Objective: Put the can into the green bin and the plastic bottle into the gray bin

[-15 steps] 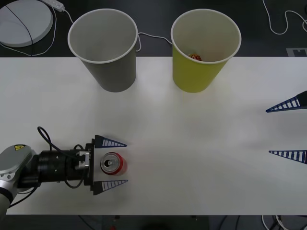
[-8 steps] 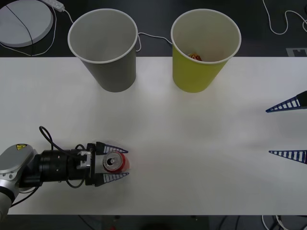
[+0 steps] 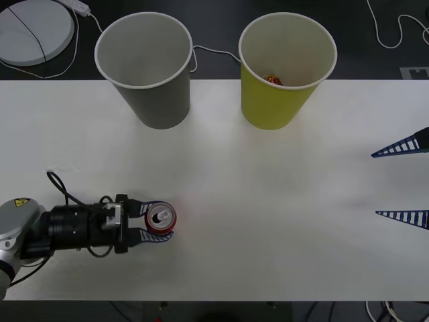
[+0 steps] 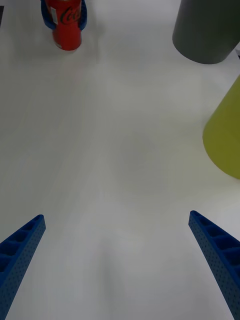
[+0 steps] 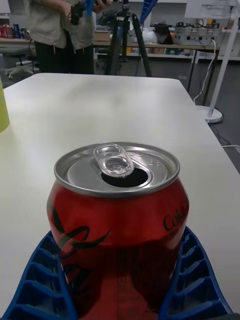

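Note:
The red can [image 3: 161,217] with its silver top and pull tab stands upright near the front left of the white table [image 3: 268,188]. My left gripper [image 3: 159,221] is shut on it, one blue finger on each side. The left wrist view has the can [image 5: 117,220] close up between my fingers [image 5: 45,280]. Across the table, the can [image 4: 65,22] also appears in the right wrist view. The gray bin [image 3: 144,67] stands at the back left and the green bin [image 3: 287,67] at the back right, with something small and orange inside. The plastic bottle is out of view. My right gripper [image 3: 402,181] hangs open at the right edge.
A round white disc [image 3: 33,30] and white cables [image 3: 214,52] lie on the dark surface behind the table. Open tabletop stretches between the can and the bins. A tripod [image 5: 125,37] stands beyond the table's far edge.
The left gripper's fingers, open around the can a second ago, have shut on it. The can and gripper have shifted slightly toward the back of the table. The right arm is still.

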{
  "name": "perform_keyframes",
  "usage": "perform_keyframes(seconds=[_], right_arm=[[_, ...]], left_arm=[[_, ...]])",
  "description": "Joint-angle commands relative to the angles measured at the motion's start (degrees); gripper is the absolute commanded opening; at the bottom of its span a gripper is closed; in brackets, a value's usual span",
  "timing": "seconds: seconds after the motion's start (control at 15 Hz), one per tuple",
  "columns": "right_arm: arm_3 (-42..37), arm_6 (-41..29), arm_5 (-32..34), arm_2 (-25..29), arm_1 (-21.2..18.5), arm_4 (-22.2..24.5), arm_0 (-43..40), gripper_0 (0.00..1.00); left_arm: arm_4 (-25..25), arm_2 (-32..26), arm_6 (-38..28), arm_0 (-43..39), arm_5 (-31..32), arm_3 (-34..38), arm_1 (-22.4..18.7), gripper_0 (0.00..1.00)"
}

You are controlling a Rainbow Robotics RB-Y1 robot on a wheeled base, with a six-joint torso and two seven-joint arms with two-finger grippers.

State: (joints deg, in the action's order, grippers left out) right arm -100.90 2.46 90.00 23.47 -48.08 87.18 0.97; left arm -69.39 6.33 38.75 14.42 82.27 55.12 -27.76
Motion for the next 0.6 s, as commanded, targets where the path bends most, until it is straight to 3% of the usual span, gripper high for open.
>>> perform_keyframes(seconds=[0.07,0.6], right_arm=[[0.00,0.00,0.00,0.00,0.00,0.00,0.00,1.00],[0.00,0.00,0.00,0.00,0.00,0.00,0.00,1.00]], left_arm=[[-0.13,-0.09,-5.88,0.00,0.00,3.15,-2.12,0.00],[-10.15,-5.54,-29.70,-0.62,0.09,19.41,-9.68,0.00]])
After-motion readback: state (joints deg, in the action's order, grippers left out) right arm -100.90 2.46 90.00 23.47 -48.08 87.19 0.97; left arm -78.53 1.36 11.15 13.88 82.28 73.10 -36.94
